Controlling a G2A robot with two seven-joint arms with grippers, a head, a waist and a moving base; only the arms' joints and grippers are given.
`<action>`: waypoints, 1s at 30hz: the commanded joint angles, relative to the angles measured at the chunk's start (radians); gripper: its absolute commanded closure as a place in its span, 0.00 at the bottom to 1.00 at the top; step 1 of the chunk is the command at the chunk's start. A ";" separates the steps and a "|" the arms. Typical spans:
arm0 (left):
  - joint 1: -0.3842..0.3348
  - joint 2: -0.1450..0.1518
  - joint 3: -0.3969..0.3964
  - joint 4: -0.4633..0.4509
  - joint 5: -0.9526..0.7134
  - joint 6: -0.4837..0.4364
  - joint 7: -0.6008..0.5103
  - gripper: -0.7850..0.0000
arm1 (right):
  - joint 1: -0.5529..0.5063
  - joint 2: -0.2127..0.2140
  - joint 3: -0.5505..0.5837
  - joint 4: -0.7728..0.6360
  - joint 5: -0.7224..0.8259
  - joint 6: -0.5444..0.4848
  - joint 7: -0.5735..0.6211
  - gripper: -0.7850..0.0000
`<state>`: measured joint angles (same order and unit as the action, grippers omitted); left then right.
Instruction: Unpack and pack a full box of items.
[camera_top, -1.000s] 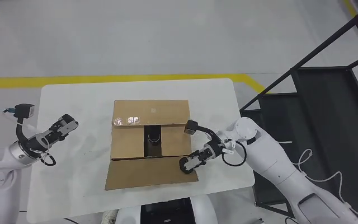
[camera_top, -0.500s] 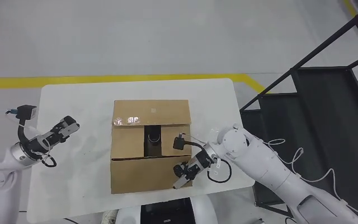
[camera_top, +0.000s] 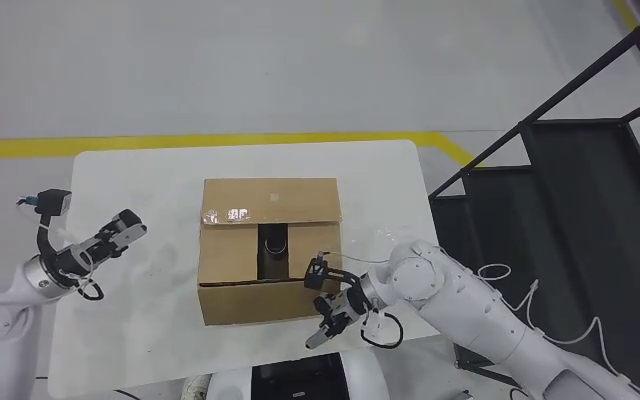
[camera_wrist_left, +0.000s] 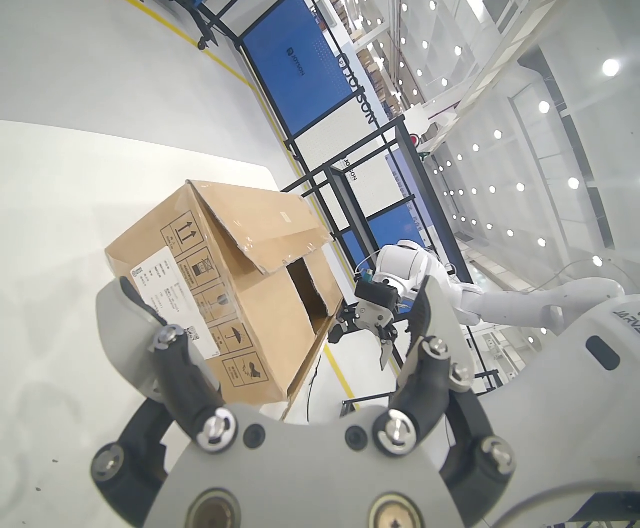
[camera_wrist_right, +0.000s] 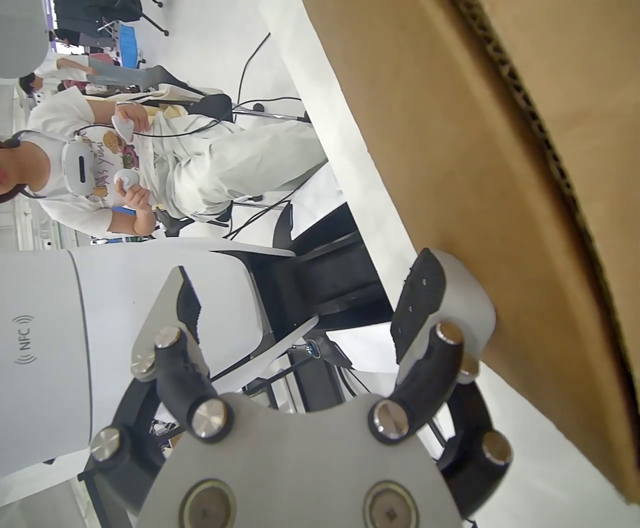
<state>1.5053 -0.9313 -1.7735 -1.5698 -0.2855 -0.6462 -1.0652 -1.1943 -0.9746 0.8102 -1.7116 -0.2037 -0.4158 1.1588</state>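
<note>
From above, a white bench (camera_top: 120, 180) stands on a grey floor (camera_top: 300, 60) crossed by a yellow stripe (camera_top: 200, 143), with a black rack (camera_top: 570, 180) off its right side. The cardboard box (camera_top: 230, 260) sits upright at the middle of the bench, top facing up. Its far flap (camera_top: 270, 200) leans in over the top, its free edge raised, and its near flap (camera_top: 260, 303) stands at a tilt I cannot judge from here. Between them a dark gap (camera_top: 273, 250) runs lengthwise from far to near. The left pincer (camera_top: 125, 228) hangs open over the bench's left part, well apart from the box and aimed toward it. The right pincer (camera_top: 325, 325) is at the box's near right corner. In the left wrist view, the left pincer's spread jaws frame the box's labelled side, with blue wall panels (camera_wrist_left: 300, 75) behind. In the right wrist view, the right pincer stands open, gripping nothing, one finger pad (camera_wrist_right: 417, 300) just beside the cardboard.
</note>
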 joint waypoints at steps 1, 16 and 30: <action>0.003 0.001 0.001 0.001 -0.003 -0.001 -0.001 0.00 | -0.003 0.001 -0.003 -0.008 -0.025 0.001 -0.013 0.00; -0.024 0.005 0.063 0.034 -0.068 0.003 -0.034 0.00 | -0.050 0.022 0.031 -0.097 0.110 -0.037 0.010 0.00; -0.035 0.012 0.063 0.042 -0.088 0.006 -0.028 0.00 | 0.072 0.002 0.067 0.170 0.771 0.112 0.124 0.00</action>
<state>1.4638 -0.9202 -1.7038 -1.5293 -0.3774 -0.6418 -1.0947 -1.1414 -0.9689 0.8807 -1.5710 0.5535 -0.3179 1.2831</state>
